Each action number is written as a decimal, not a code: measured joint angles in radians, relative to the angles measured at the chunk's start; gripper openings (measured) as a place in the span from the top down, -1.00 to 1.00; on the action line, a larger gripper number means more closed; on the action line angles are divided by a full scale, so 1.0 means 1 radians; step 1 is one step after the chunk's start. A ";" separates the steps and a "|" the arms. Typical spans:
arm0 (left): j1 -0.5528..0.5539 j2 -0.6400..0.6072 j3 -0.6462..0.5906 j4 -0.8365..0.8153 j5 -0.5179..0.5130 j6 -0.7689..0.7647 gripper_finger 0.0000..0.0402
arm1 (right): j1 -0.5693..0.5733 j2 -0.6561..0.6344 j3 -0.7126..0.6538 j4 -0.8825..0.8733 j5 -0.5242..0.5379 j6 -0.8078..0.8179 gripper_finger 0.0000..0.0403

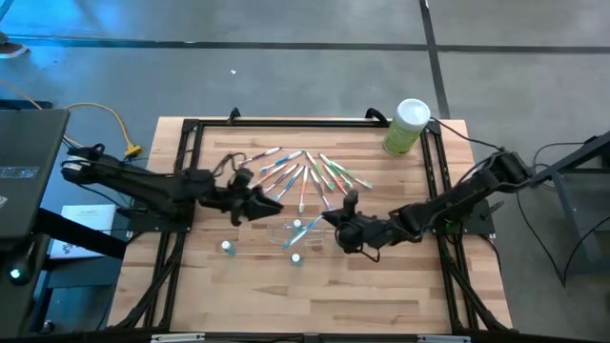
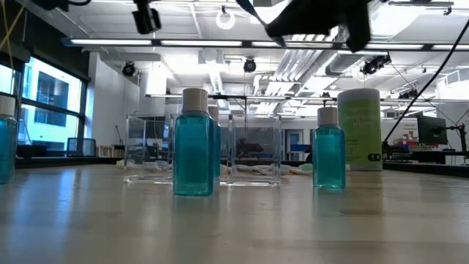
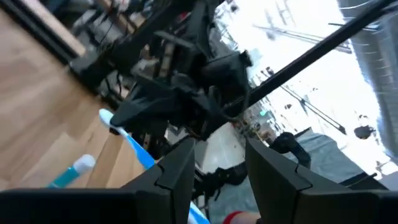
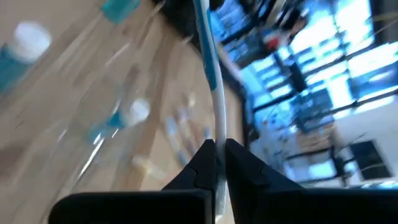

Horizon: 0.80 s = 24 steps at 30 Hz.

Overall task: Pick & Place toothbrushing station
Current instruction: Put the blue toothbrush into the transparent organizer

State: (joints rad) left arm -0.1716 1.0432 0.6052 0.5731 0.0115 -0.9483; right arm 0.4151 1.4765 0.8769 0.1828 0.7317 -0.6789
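Several pastel toothbrushes (image 1: 305,171) lie fanned on the wooden table. Nearer stands the clear holder (image 1: 295,232), also in the low view (image 2: 253,150), with small teal white-capped tubes (image 1: 227,246) beside it. My right gripper (image 4: 216,155) hovers over the table's middle (image 1: 335,219), shut on a blue-and-white toothbrush (image 4: 211,68). My left gripper (image 3: 217,168) hovers facing it (image 1: 262,205), fingers open. The toothbrush (image 3: 134,146) passes one left finger; I cannot tell whether it touches it. My right gripper pinches the toothbrush's white stretch (image 4: 217,124) between its two fingers. It comes from the table's right, about level. The brush runs straight on beyond the fingertips toward the near left, lifted clear of the table.
A tall green canister with a white lid (image 1: 408,126) stands at the far right inside the black frame (image 1: 191,133). Another teal tube (image 1: 296,257) stands near the holder, and one (image 2: 194,143) stands close to the low camera. Bare wood lies along the near edge.
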 joint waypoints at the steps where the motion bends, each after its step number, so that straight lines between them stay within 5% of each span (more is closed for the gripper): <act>1: 0.001 0.024 0.011 -0.003 0.009 -0.013 0.31 | 0.003 0.008 0.002 0.017 -0.001 -0.028 0.96; 24: 0.089 0.298 0.042 0.119 0.226 -0.315 0.31 | 0.019 0.032 0.067 0.036 0.063 -0.249 0.96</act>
State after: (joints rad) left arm -0.0828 1.3414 0.6470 0.6918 0.2377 -1.2632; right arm 0.4345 1.5082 0.9436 0.2186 0.7951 -0.9274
